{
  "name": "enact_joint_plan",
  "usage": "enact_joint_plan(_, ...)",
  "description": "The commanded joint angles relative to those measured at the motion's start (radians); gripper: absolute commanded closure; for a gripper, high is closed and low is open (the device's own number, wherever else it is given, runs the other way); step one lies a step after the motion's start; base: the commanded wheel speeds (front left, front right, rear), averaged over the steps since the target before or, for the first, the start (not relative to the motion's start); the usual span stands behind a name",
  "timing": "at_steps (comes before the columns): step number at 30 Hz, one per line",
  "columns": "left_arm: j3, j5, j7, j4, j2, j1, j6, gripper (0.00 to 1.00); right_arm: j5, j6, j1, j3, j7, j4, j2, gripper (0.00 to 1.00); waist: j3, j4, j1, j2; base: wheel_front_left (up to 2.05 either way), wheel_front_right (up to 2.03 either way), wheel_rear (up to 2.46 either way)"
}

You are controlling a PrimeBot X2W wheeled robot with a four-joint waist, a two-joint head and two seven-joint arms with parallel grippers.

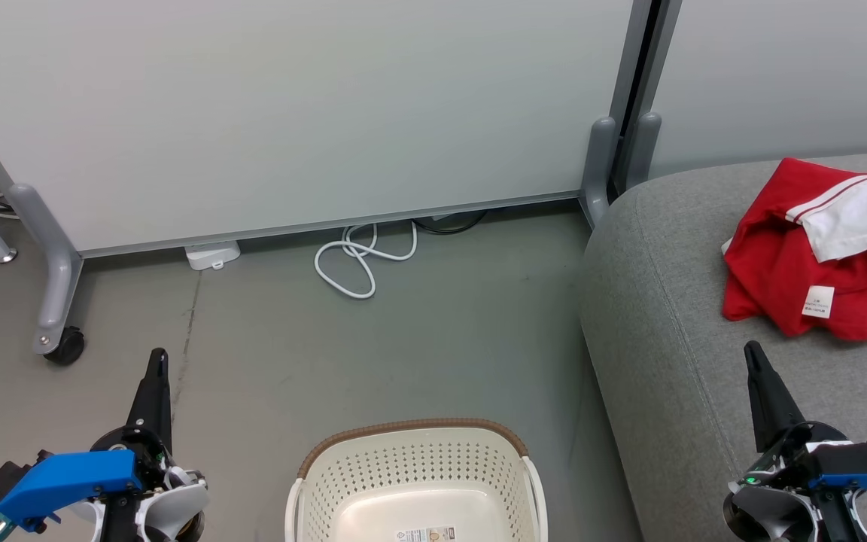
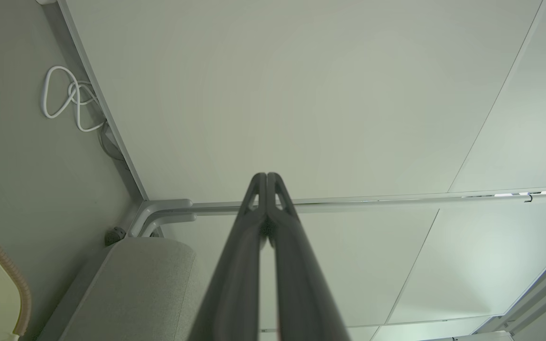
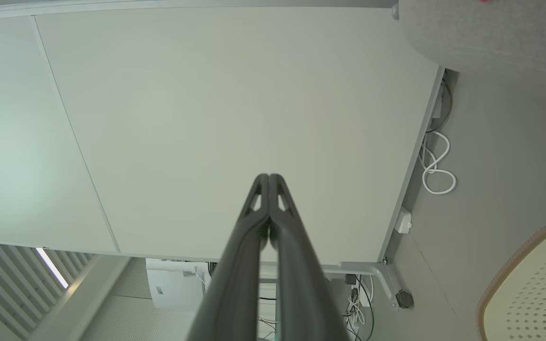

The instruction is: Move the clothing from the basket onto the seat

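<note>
Both pinched shut, empty — left gripper (image 1: 156, 360), right gripper (image 1: 752, 355); red clothing (image 1: 787, 271) heaped on the grey seat (image 1: 667, 339) beside the basket (image 1: 411, 459).

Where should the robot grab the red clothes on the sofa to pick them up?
Probably the raised red fold at the top of the clothing, beside the white sleeve. The heap is bunched up there, so two fingers can pinch a ridge of fabric. Come from above with the right gripper, which is nearest. The lower edges lie flat on the seat and look harder to catch.
</note>
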Motion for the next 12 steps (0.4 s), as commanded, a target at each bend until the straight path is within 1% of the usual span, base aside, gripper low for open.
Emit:
enact_joint_plan(1, 0.002, -0.003, 0.004, 0.0, -0.001, -0.01, -0.009, 1.0, 0.002, 0.0, -0.013, -0.002, 0.003, 0.002, -0.006, 1.0, 0.0, 0.0, 0.0, 0.0, 0.0, 0.0, 0.0)
enact_joint_plan(12, 0.002, -0.003, 0.004, 0.0, -0.001, -0.01, -0.009, 1.0, 0.002, 0.0, -0.013, -0.002, 0.003, 0.002, -0.006, 1.0, 0.0, 0.0, 0.0, 0.0, 0.0, 0.0, 0.0)
